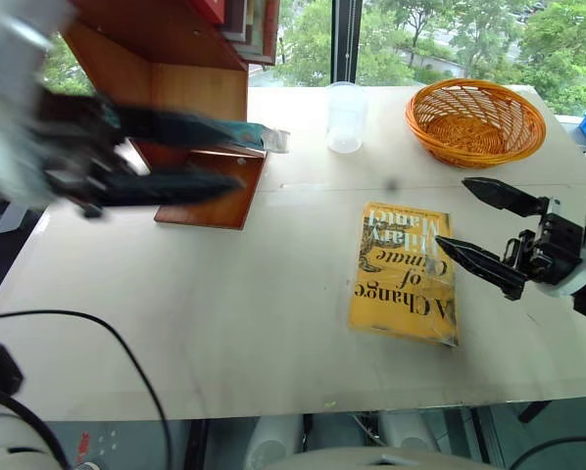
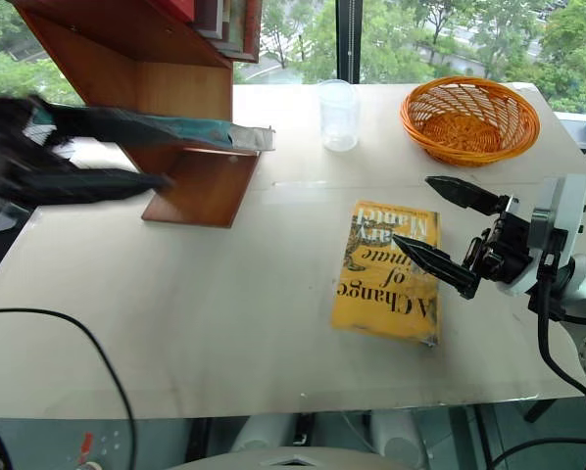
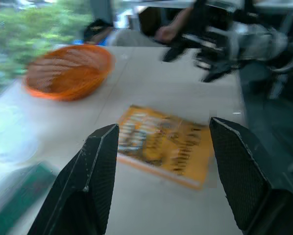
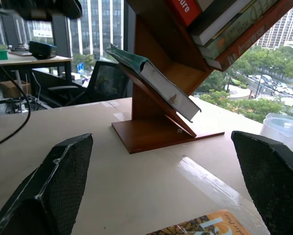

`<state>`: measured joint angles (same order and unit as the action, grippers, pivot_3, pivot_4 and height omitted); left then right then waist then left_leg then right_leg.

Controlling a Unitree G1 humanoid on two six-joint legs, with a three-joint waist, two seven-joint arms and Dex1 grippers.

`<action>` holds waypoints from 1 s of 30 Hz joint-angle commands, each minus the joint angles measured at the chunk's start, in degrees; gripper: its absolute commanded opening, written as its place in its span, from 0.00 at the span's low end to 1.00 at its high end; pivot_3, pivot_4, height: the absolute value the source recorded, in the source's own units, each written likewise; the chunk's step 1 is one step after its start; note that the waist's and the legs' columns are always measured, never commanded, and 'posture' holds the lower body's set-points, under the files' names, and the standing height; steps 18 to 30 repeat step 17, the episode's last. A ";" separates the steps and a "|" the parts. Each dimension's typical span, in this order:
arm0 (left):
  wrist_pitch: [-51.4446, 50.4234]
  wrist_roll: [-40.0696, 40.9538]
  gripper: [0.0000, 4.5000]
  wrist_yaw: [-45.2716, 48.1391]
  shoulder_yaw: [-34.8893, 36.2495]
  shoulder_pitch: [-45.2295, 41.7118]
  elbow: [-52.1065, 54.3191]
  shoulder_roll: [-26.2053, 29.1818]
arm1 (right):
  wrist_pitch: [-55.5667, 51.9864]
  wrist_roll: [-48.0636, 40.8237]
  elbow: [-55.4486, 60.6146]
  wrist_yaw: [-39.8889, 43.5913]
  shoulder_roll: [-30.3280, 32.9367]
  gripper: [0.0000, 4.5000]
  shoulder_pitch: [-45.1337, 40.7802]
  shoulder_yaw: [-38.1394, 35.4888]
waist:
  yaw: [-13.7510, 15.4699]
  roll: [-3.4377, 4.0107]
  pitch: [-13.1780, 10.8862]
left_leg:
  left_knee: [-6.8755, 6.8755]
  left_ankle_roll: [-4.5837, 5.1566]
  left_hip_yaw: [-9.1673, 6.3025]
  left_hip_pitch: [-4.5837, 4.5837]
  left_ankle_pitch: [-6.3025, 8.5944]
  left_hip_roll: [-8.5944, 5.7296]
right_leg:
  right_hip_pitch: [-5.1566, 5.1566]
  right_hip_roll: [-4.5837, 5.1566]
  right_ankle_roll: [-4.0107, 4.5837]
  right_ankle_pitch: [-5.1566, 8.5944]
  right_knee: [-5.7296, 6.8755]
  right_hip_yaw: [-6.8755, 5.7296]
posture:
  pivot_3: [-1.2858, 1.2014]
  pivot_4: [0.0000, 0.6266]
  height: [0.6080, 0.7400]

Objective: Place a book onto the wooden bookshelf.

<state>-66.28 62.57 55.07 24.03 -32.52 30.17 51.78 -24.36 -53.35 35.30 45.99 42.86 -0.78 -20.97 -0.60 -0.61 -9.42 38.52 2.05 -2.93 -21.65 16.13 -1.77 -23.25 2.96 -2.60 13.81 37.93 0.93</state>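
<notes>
L fingers (image 3: 102, 181) standing wide, gripping nothing; L gripper (image 1: 126, 157) blurring at left of frame beside wooden bookshelf (image 1: 190, 83). R gripper (image 2: 450, 230) also gaping wide, empty, hovering at right over yellow book (image 1: 406, 274) lying on worktop (image 1: 234, 323). Teal book (image 4: 151, 78) resting on shelf's slanted middle board, upper left. Judging placement done; only arm pull-back left.

One basket (image 1: 475, 120), one cup (image 1: 347, 117), one yellow book (image 1: 405, 271).

We see the left gripper (image 1: 190, 157) smeared by blur; the reddish-brown wooden bookshelf (image 1: 166, 59) is cut off by the top edge.
</notes>
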 commanded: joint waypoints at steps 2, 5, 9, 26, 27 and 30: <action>9.24 -10.04 0.66 -13.87 -6.74 12.95 9.54 -9.88 | 0.76 6.68 -0.93 1.33 2.37 1.00 9.58 -5.40 | 0.20 -0.91 -0.33 | 0.08 -0.22 -0.11 -0.28 -0.13 0.01 | -0.20 -0.08 0.03 -0.02 0.06 -0.03 | 0.52 0.24 1.00; 13.88 -13.62 0.66 -15.14 -6.23 20.46 8.08 -12.20 | 2.88 12.63 -3.11 4.14 3.99 1.00 17.51 -10.24 | 0.38 -0.81 -0.21 | 0.10 -0.39 -0.03 -0.36 -0.21 -0.01 | -0.31 -0.02 0.11 -0.08 0.00 0.02 | 0.52 0.24 1.00; 23.39 -21.02 0.66 -9.07 -4.60 32.96 2.53 -9.44 | 4.85 16.31 -4.45 6.69 2.78 1.00 27.06 -17.42 | 0.55 -0.53 -0.05 | -0.20 -0.13 0.16 -0.13 -0.07 -0.01 | -0.20 0.01 0.12 -0.05 -0.15 0.14 | 0.52 0.24 1.00; 30.78 -25.06 0.66 -3.30 -4.22 39.53 -2.63 -6.14 | 6.41 17.67 -7.31 10.15 1.09 1.00 32.90 -21.98 | 1.34 -0.48 -0.02 | -0.11 -0.07 0.13 -0.10 -0.04 0.06 | -0.09 -0.01 0.37 0.07 -0.23 0.08 | 0.52 0.24 1.00; 30.78 -25.06 0.66 -3.30 -4.22 39.53 -2.63 -6.14 | 6.41 17.67 -7.31 10.15 1.09 1.00 32.90 -21.98 | 1.34 -0.48 -0.02 | -0.11 -0.07 0.13 -0.10 -0.04 0.06 | -0.09 -0.01 0.37 0.07 -0.23 0.08 | 0.52 0.24 1.00; 30.78 -25.06 0.66 -3.30 -4.22 39.53 -2.63 -6.14 | 6.41 17.67 -7.31 10.15 1.09 1.00 32.90 -21.98 | 1.34 -0.48 -0.02 | -0.11 -0.07 0.13 -0.10 -0.04 0.06 | -0.09 -0.01 0.37 0.07 -0.23 0.08 | 0.52 0.24 1.00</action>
